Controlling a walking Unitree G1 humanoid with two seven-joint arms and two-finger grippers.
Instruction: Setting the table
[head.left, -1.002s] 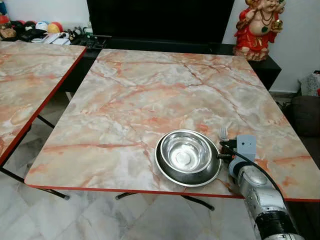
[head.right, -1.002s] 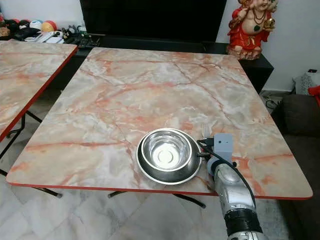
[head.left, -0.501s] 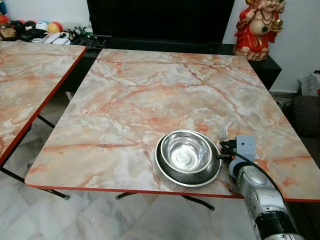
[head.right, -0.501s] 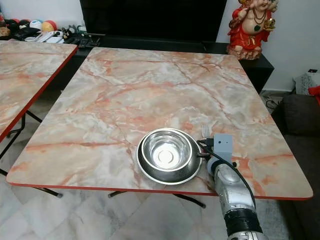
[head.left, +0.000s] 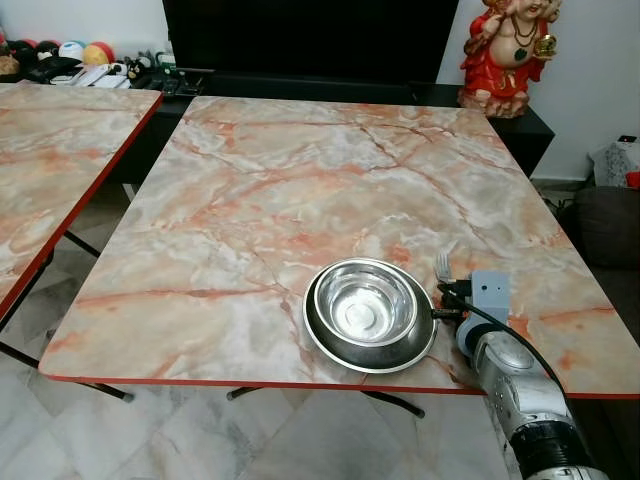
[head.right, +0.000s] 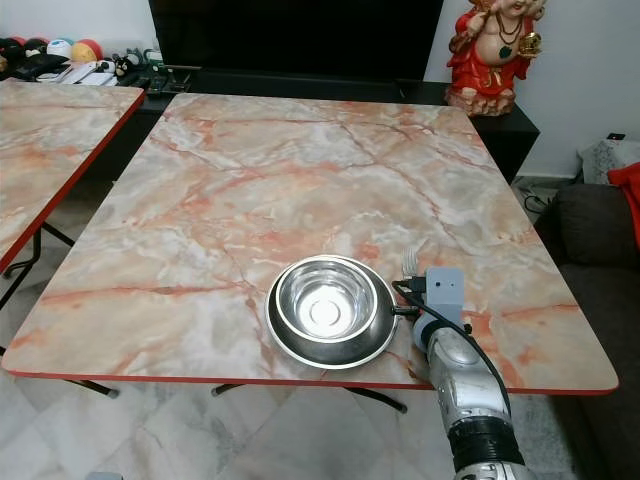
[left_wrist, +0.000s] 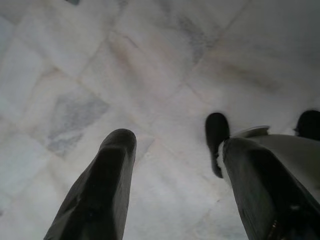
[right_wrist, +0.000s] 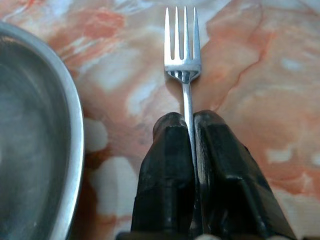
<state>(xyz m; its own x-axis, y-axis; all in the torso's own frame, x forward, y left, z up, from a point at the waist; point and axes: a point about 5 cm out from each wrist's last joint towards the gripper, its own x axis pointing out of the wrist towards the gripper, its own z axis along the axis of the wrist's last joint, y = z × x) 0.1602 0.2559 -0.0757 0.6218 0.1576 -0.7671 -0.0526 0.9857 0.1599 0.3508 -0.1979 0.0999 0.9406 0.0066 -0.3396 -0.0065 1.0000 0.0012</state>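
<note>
A steel bowl sits in a steel plate near the front edge of the marble-patterned table. Just right of the plate lies a silver fork, its tines pointing away from me. My right gripper is shut on the fork's handle, low over the table beside the plate's rim. From the head, the right arm and its wrist camera box cover the gripper. My left gripper hangs open above pale floor tiles.
A second marble table stands to the left across a gap. Behind the table are a dark TV unit, a red figurine and clutter on a low shelf. A dark sofa sits at the right.
The whole picture has shifted slightly, so the camera moved. The right gripper, fork, bowl and plate hold the same places on the table.
</note>
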